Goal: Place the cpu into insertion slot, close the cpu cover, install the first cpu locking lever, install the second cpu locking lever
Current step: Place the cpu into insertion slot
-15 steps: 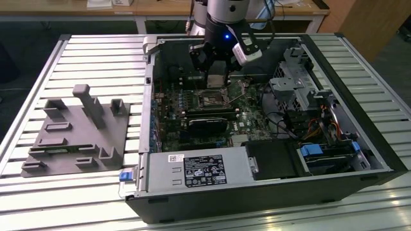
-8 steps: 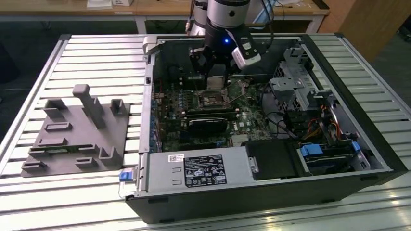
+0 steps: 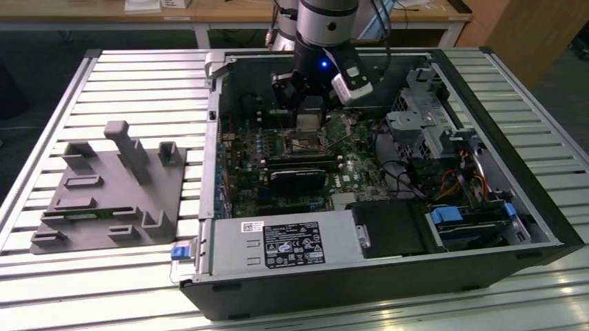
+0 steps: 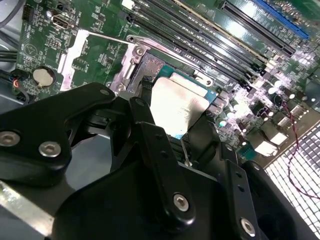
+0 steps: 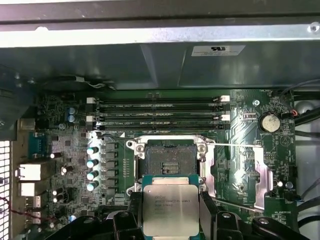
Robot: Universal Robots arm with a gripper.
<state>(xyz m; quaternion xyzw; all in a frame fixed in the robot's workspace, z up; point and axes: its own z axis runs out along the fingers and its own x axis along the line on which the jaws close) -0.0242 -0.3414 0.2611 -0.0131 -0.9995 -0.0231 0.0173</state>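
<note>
Clamped between the jaws of the gripper (image 5: 171,202), the cpu (image 5: 170,214) is held just short of the insertion slot (image 5: 170,159), whose dark centre is uncovered; the cpu cover (image 5: 262,180) is swung open beside it, inside the computer case (image 3: 387,289).

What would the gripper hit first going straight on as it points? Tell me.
Probably the open socket: the gripper, shut on the chip, points at it. Depth is unclear, so the chip might catch the socket's rim.

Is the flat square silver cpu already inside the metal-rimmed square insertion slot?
No, the jaws hold the cpu; the insertion slot shows a bare dark centre.
</note>
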